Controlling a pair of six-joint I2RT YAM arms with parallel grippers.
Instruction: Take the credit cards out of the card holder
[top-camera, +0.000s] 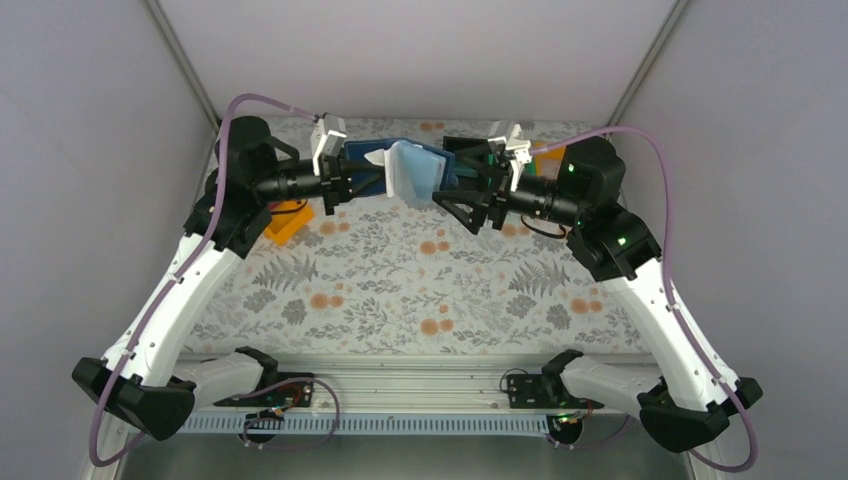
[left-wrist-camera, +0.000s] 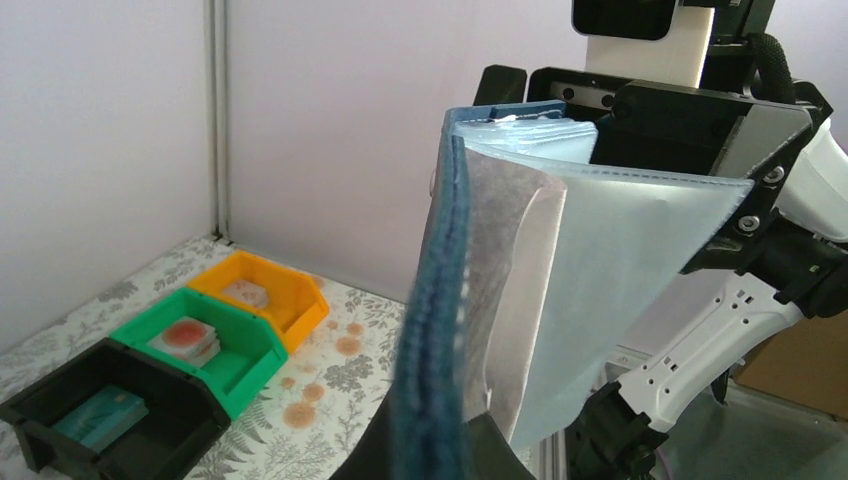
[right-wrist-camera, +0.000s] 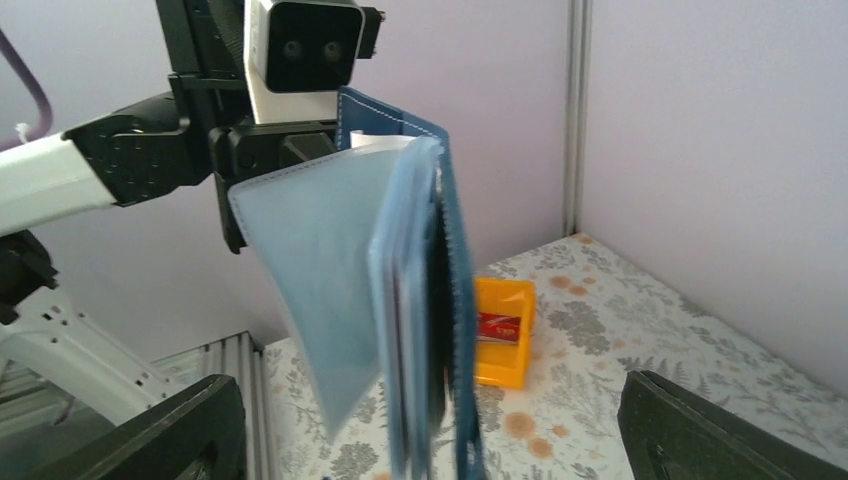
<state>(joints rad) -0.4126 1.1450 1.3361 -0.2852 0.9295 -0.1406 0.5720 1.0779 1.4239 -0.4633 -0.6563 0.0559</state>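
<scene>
Left gripper (top-camera: 365, 180) is clamped tight on the wallet (top-camera: 415, 172) from its 9 o'clock, holding it splayed open above the table's (top-camera: 400, 290) 12 o'clock edge; right gripper (right-wrist-camera: 432, 385) sits at 3 o'clock, jaws spread wide astride the wallet, gripping nothing; a red card (right-wrist-camera: 498, 327) lies in the orange bin (right-wrist-camera: 505, 290).

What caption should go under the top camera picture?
Left hand holds the blue card holder up; open right hand faces it.

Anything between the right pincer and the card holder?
Nothing visible. The card holder, held aloft by the shut left pincer, hangs in line with the open right pincer, with a clear gap to each finger.
</scene>
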